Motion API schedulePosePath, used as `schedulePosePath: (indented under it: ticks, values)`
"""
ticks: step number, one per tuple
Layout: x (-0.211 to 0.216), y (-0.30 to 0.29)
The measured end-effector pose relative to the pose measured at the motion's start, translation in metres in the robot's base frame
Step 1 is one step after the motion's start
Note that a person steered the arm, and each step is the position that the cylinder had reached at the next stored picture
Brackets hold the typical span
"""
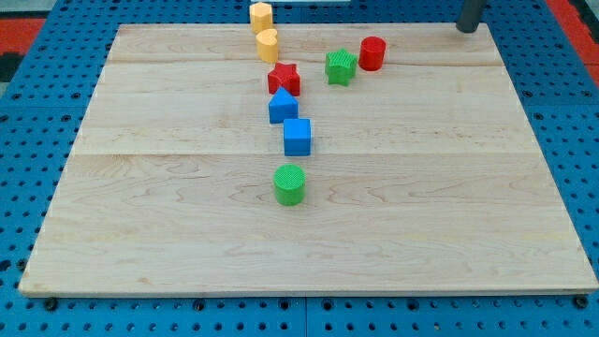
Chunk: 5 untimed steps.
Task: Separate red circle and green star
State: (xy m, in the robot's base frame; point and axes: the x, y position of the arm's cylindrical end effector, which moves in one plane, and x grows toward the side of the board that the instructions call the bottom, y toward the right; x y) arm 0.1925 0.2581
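Red circle (372, 52) sits near the surface (449, 206) top edge, just right of the green star (341, 66), apart from it by a narrow gap. My tip (467, 28) lies just inside the top edge, well right of both. No fingers exist on this rod.

Light: bright, even, overhead
Shadows: short, soft beneath the blocks
Glare: faint sheen on bench (449, 206)
Focus: sharp; top-edge rod slightly blurred
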Motion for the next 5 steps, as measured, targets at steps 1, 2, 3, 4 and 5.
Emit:
schedulePosePath:
  ticks: [1, 2, 3, 4, 5]
  values:
    - [0.016, 0.026]
    - [0.029, -0.032]
    - [0.039, -0.135]
    - [0.042, -0.193]
    - [0.114, -0.209]
